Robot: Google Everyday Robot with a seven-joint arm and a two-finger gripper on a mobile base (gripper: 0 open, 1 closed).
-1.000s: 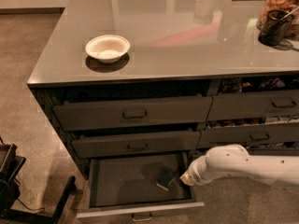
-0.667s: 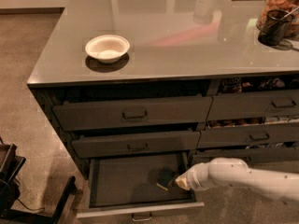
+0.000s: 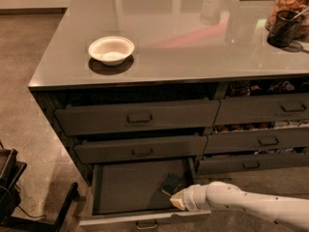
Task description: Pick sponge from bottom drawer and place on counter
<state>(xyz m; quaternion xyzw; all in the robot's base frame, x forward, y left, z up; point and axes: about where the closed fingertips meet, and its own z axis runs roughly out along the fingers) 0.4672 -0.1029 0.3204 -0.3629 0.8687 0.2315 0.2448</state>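
Observation:
The bottom drawer is pulled open and shows a plain dark interior. The sponge, dark green on top with a tan edge, lies in the drawer's right front corner. My gripper is at the end of the white arm that comes in from the lower right. It sits low over the drawer's front right edge, right beside the sponge and just in front of it. The glossy grey counter spreads above the drawers.
A white bowl stands on the counter's left part. A dark cup and a jar stand at the far right. The two drawers above are slightly open. A dark stand sits on the floor at the left.
The arm and gripper have moved down and to the left, toward the drawer's front edge. The sponge has stayed in place.

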